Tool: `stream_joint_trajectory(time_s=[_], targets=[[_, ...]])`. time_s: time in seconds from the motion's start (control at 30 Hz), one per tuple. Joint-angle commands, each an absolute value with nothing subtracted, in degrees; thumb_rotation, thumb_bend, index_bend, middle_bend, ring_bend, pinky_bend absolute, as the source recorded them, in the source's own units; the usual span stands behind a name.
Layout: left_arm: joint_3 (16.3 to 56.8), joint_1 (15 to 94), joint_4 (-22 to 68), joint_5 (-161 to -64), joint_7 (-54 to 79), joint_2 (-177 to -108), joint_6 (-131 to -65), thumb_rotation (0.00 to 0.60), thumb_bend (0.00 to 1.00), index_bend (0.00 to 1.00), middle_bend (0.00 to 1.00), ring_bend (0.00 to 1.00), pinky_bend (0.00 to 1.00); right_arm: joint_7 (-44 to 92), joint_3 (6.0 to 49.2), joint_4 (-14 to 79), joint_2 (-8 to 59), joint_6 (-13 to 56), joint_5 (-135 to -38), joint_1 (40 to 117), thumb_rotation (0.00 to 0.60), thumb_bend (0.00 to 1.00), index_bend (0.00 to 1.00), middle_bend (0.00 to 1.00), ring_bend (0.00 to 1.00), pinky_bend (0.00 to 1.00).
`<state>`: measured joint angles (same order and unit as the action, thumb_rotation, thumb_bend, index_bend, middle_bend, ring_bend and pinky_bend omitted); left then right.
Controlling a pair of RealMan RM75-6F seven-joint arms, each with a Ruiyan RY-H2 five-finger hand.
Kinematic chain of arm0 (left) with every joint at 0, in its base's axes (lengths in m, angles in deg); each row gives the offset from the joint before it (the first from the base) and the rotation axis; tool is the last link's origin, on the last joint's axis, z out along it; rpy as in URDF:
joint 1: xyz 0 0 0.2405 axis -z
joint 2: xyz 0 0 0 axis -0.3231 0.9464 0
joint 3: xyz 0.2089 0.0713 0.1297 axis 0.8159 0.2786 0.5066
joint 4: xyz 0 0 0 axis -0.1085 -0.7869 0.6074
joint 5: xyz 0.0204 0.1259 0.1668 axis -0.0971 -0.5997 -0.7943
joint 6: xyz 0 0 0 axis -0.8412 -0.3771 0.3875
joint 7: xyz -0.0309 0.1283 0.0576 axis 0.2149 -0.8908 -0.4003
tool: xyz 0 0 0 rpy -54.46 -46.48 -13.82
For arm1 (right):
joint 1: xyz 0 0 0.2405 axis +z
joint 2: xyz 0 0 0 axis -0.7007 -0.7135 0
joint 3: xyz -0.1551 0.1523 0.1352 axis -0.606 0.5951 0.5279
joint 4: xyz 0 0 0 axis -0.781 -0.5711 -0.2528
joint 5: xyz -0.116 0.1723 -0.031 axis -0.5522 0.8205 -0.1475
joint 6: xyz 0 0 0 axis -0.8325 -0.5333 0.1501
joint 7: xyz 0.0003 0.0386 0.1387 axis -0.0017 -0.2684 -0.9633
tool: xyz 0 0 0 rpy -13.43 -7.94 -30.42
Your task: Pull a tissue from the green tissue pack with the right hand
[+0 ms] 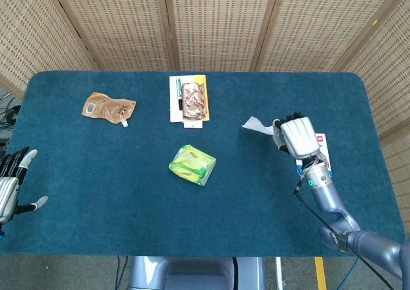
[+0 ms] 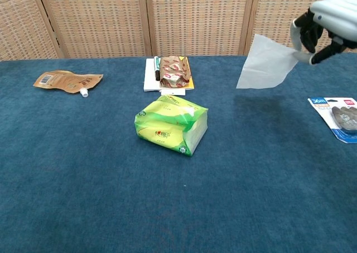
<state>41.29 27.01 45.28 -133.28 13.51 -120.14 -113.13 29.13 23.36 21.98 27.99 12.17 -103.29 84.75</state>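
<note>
The green tissue pack lies near the middle of the blue table. My right hand hovers over the table's right side and pinches a white tissue, which hangs free in the air, well clear of the pack. At the left edge of the head view my left hand sits off the table with its fingers spread and nothing in it.
A brown pouch lies at the back left. A snack pack on a white card sits at the back centre. A blister pack of correction tapes lies under my right hand on the right.
</note>
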Motion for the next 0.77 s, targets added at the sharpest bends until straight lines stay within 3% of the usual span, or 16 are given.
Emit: stream_joint_trajectory(time_s=[0.03,0.07,0.13,0.33,0.5,0.77], targets=[[41.5,27.0,44.9,-133.4,13.8,-120.3,-113.1,0.6,0.01,0.0,0.0,0.0,0.0,24.0,17.2,16.4,29.9,7.9,-111.3,81.8,0.6,0.05,0.21,0.25,0.27,0.39],[41.5,26.9,44.7,-133.5,13.8,-120.3,-113.1,0.6,0.01,0.0,0.0,0.0,0.0,24.2,16.4,17.4,28.9,9.1,-111.3,81.3,0.6,0.0,0.06,0.09,0.13,0.32],[41.6,26.9,44.5,-133.5,14.0,-120.4,-113.1,0.6,0.01,0.0,0.0,0.0,0.0,24.5,15.6,21.7,26.3,11.8,-110.2,80.8,0.6,0.0,0.0,0.0,0.0,0.19],[41.8,26.6,44.2,-134.0,14.5,-120.4,-113.7,0.6,0.01,0.0,0.0,0.0,0.0,24.9,15.0,37.6,15.6,10.5,-109.0,77.4,0.6,0.0,0.0,0.0,0.0,0.0],[42.0,26.0,44.4,-135.0,14.7,-120.3,-115.2,0.6,0.01,0.0,0.0,0.0,0.0,29.2,14.2,44.9,9.6,2.2,-108.8,70.9,0.6,0.0,0.0,0.0,0.0,0.0],[41.1,24.8,42.1,-137.0,12.0,-122.9,-120.6,0.6,0.01,0.0,0.0,0.0,0.0,32.5,13.9,47.1,8.4,-4.8,-107.5,63.6,0.6,0.0,0.0,0.0,0.0,0.0]])
